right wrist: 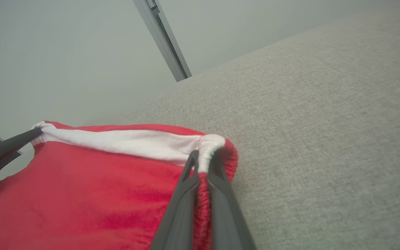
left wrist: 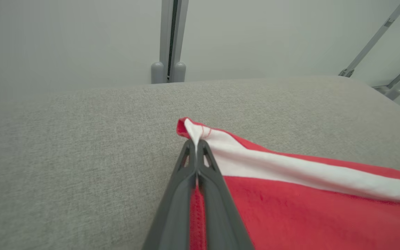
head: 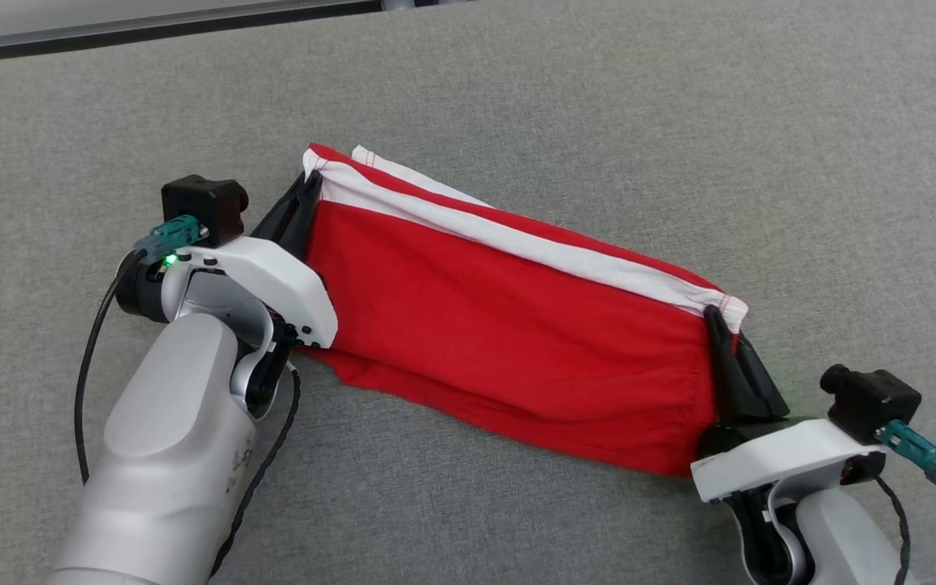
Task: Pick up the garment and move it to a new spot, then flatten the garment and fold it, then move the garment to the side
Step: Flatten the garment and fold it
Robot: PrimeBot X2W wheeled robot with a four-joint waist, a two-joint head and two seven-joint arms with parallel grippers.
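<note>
Garment red, white-banded, spread on grey padded surface between arms. Left gripper pinched tight on one band corner, right gripper on other. Cloth looks light, limp, sag-prone; hemmed corners likely give firmest hold.

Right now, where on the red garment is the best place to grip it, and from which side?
At the two end corners of the white band, one gripper from each end. The garment is a long strip, so corner pinches likely keep it taut; the left gripper and right gripper are shut there.
</note>
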